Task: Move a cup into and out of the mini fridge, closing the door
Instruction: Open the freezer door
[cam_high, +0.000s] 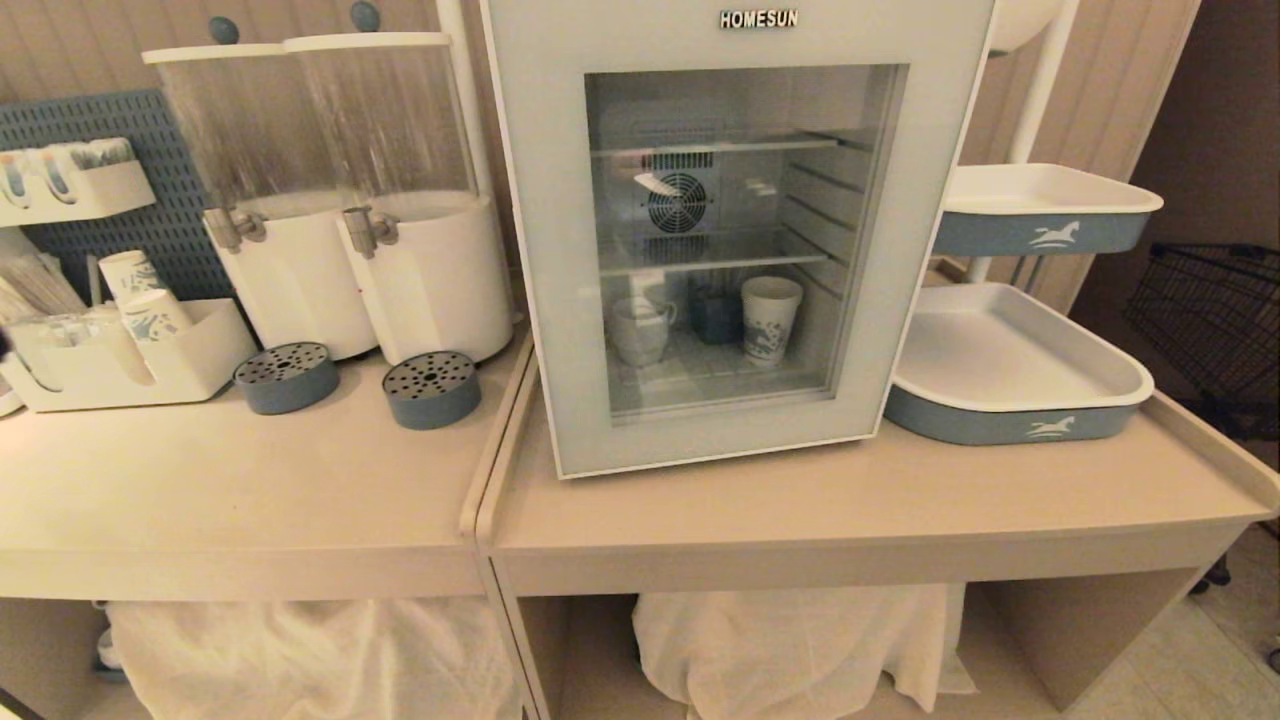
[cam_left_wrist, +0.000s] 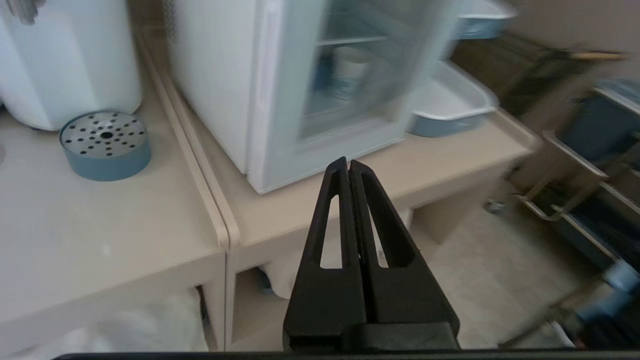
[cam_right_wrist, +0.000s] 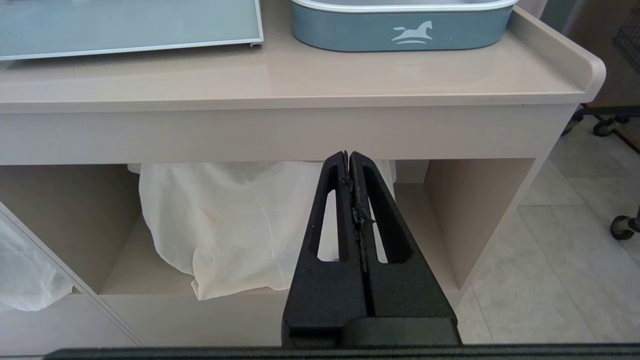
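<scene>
Head view, cup (cam_high: 640, 328) upright inside mini fridge (cam_high: 735, 230), door (cam_high: 560, 300) shut

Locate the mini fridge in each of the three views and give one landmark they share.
Head view: the mini fridge stands centre, door shut, on the right-hand counter.
Left wrist view: top centre, beyond the shut left gripper.
Right wrist view: only its door's bottom edge, top left corner.
Shared landmark: the blue-sided tray beside it.

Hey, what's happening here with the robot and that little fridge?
Nothing is being handled yet. The mini fridge sits on the counter with its door closed, a white cup and a printed paper cup inside. The left claw is shut, aimed toward the fridge's front corner; the right claw hangs shut below the counter edge.
</scene>
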